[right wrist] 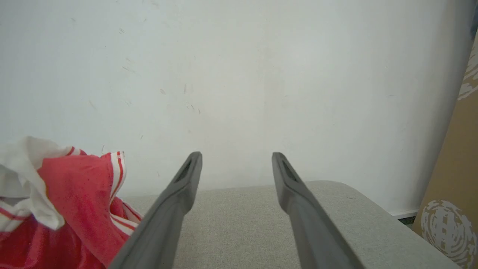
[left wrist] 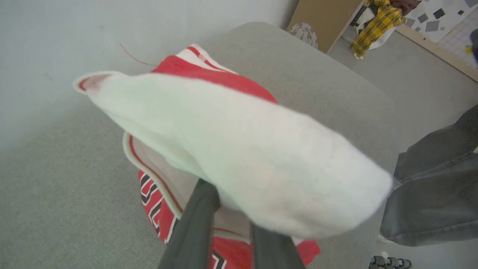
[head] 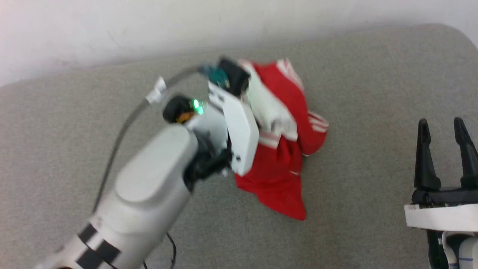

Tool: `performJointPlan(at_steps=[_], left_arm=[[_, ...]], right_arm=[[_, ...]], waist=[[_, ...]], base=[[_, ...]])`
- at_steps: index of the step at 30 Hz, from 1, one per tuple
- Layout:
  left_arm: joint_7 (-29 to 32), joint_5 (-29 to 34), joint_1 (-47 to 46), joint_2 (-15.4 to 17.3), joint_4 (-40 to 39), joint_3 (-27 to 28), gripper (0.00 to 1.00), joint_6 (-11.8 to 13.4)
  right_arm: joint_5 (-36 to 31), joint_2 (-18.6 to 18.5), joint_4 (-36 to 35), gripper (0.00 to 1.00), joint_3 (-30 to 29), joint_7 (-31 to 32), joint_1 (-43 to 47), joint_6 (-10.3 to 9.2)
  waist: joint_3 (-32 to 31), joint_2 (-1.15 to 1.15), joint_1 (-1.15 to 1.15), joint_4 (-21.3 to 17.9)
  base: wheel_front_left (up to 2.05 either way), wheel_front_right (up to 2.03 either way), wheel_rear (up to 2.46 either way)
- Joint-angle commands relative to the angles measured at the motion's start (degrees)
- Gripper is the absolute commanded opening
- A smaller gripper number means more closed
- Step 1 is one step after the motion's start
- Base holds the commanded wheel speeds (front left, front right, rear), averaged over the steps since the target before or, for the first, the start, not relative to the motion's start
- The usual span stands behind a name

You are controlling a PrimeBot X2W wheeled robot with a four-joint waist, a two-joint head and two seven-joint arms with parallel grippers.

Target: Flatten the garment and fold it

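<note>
The garment (head: pixel 283 160) lies crumpled in a red heap with white sleeve parts on the grey cushioned surface (head: pixel 373 74), near the wall. My left gripper (head: pixel 239 84) reaches over its upper left part. In the left wrist view the left gripper (left wrist: pixel 231 209) is shut on a white sleeve (left wrist: pixel 242 149), which is lifted above the red body with black-white lettering (left wrist: pixel 153 201). My right gripper (head: pixel 442 125) stands open at the lower right, apart from the cloth. In the right wrist view the right gripper (right wrist: pixel 237 157) has nothing between its fingers, and the garment (right wrist: pixel 74 194) shows at the lower left.
A white wall (head: pixel 186 26) runs along the far edge of the surface. A person's legs in grey trousers (left wrist: pixel 433 186) stand beside the rounded end of the surface. A cardboard panel (right wrist: pixel 455 186) leans there, and a heap of clothes (left wrist: pixel 377 22) lies beyond.
</note>
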Motion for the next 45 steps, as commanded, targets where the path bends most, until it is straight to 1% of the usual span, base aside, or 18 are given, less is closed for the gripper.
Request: performJointPlan(at_steps=[1, 6, 12, 14, 15, 20, 22, 25, 28, 31, 33, 36, 37, 39, 40, 41, 43, 45], left_arm=[[-1.65, 1.55, 2.03, -0.92, 2.98, -1.45, 0.00, 0.36], [-2.45, 4.56, 4.68, -2.82, 13.51, -5.85, 0.00, 0.88], [-4.29, 5.56, 4.22, -5.08, 21.74, -6.96, 0.01, 1.42], [-5.78, 5.65, 3.41, -5.80, 22.74, -6.76, 0.82, 1.19], [-6.58, 5.60, 3.04, -6.10, 23.06, -6.56, 1.00, 1.02], [-10.32, 4.92, 2.08, -6.57, 22.93, -5.38, 1.00, 0.02], [-12.09, 4.84, 2.13, -5.95, 21.94, -4.69, 1.00, 0.07], [-14.96, 4.40, 3.11, -4.35, 19.38, -2.98, 1.00, 0.96], [-17.88, 3.69, 5.33, -2.12, 15.25, -0.78, 1.00, 2.56], [-20.93, 2.59, 9.25, 0.51, 9.63, 2.04, 1.00, 5.13], [-23.77, 2.16, 12.73, 2.48, 5.01, 4.33, 1.00, 7.61], [-29.91, 2.69, 18.51, 5.21, -2.35, 7.65, 1.00, 11.28], [-32.54, 2.94, 20.62, 5.96, -5.09, 8.51, 1.00, 11.72], [-38.93, 3.20, 25.22, 6.93, -9.99, 11.51, 1.00, 13.66], [-38.93, 3.20, 25.22, 6.93, -9.99, 11.51, 1.00, 13.66], [-41.49, 4.27, 27.21, 7.91, -12.19, 11.94, 1.00, 13.74], [-44.32, 5.26, 31.56, 8.54, -15.60, 14.44, 1.00, 15.28], [-45.29, 7.63, 35.56, 8.98, -18.51, 16.63, 1.00, 16.27]], right_arm=[[0.46, 0.08, -0.30, 1.00, 0.03, -0.26, -1.26, -0.05], [0.67, 0.08, -0.39, 1.00, 0.08, -0.26, -2.77, -0.05], [0.74, 0.08, -0.14, 1.00, -0.04, -0.26, -3.87, -0.05], [0.61, 0.08, 0.04, 1.00, -0.40, -0.26, -3.81, -0.05], [0.54, 0.08, 0.17, 1.00, -0.56, -0.26, -3.74, -0.05], [0.31, 0.08, 0.62, 1.00, -0.66, -0.26, -3.19, -0.05], [0.18, 0.08, 0.71, 1.00, -0.62, -0.26, -2.96, -0.05], [-0.01, 0.08, 0.78, 1.00, -0.70, -0.26, -2.49, -0.05], [-0.10, 0.08, 0.81, 1.00, -0.89, -0.26, -1.84, -0.05], [-0.11, 0.08, 0.78, 1.00, -1.04, -0.26, -1.07, -0.05], [-0.08, 0.08, 0.72, 1.00, -1.06, -0.26, -0.61, -0.05], [0.04, 0.08, 0.54, 1.00, -1.11, -0.26, 0.01, -0.05], [0.06, 0.08, 0.47, 1.00, -1.13, -0.26, 0.20, -0.05], [0.08, 0.08, 0.24, 1.00, -1.22, -0.26, 0.57, -0.05], [0.08, 0.08, 0.24, 1.00, -1.22, -0.26, 0.57, -0.05], [0.05, 0.08, 0.11, 1.00, -1.27, -0.26, 0.76, -0.05], [-0.04, 0.08, -0.09, 1.00, -1.42, -0.26, 1.19, -0.05], [-0.09, 0.08, -0.17, 1.00, -1.45, -0.26, 1.56, -0.05]], waist=[[2.78, 0.00, -0.01, -0.88], [5.05, 0.00, -0.01, -1.04], [6.36, 0.00, -0.01, -0.37], [6.29, 0.00, -0.01, 0.36], [6.09, 0.00, -0.01, 0.79], [4.14, 0.00, -0.01, 3.09], [3.07, 0.00, -0.01, 3.96], [1.50, 0.00, -0.01, 5.14], [0.26, 0.00, -0.01, 6.06], [-0.69, 0.00, -0.01, 6.64], [-1.14, 0.00, -0.01, 6.80], [-1.66, 0.00, -0.01, 6.87], [-1.74, 0.00, -0.01, 6.83], [-1.78, 0.00, -0.01, 6.74], [-1.78, 0.00, -0.01, 6.74], [-1.76, 0.00, -0.01, 6.71], [-1.69, 0.00, -0.01, 6.75], [-1.58, 0.00, -0.01, 6.70]], base=[[0.00, 0.00, 0.00], [0.00, 0.00, 0.00], [0.00, 0.00, 0.00], [0.00, 0.00, 0.00], [0.00, 0.00, 0.00], [0.00, 0.00, 0.00], [0.00, 0.00, 0.00], [0.00, 0.00, 0.00], [0.00, 0.00, 0.00], [0.00, 0.00, 0.00], [0.00, 0.00, 0.00], [0.00, 0.00, 0.00], [0.00, 0.00, 0.00], [0.00, 0.00, 0.00], [0.00, 0.00, 0.00], [0.00, 0.00, 0.00], [0.00, 0.00, 0.00], [0.00, 0.00, 0.00]])
